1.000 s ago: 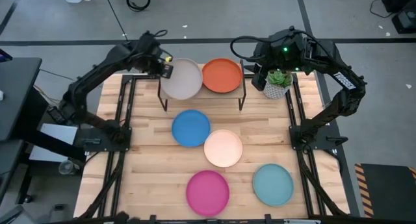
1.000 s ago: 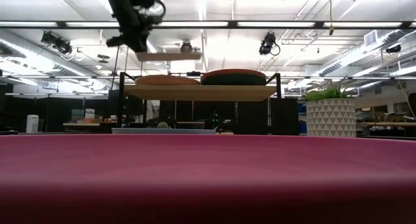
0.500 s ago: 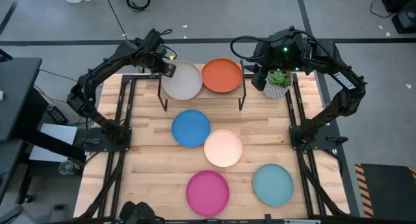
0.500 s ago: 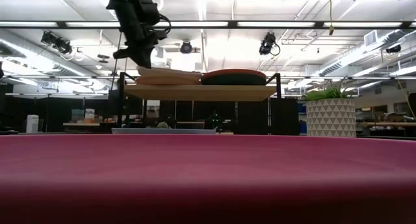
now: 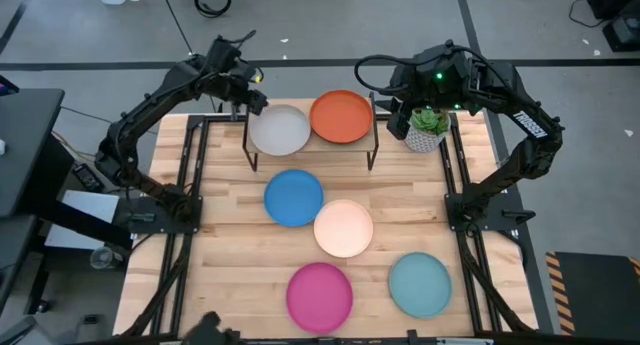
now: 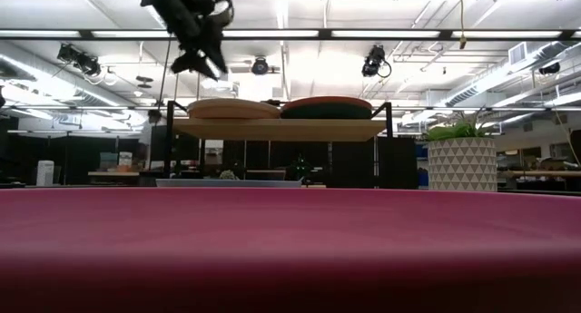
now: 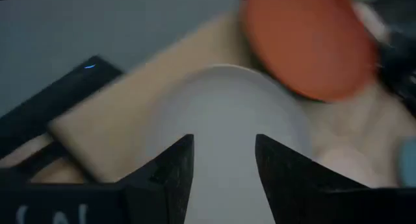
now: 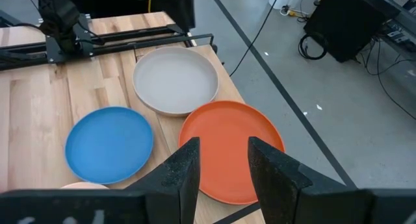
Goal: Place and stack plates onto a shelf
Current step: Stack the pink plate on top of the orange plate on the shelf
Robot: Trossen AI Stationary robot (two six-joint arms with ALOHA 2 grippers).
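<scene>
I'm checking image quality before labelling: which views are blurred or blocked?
Left wrist view: motion-smeared, the grey plate and orange plate soft-edged. Low view: an out-of-focus magenta plate fills the lower half, with bright ceiling strips behind the shelf. High and right wrist views: sharp.

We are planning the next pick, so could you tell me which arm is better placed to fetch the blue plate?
Probably the left: its open gripper hangs empty over the shelf's left end, nearer the blue plate.
</scene>
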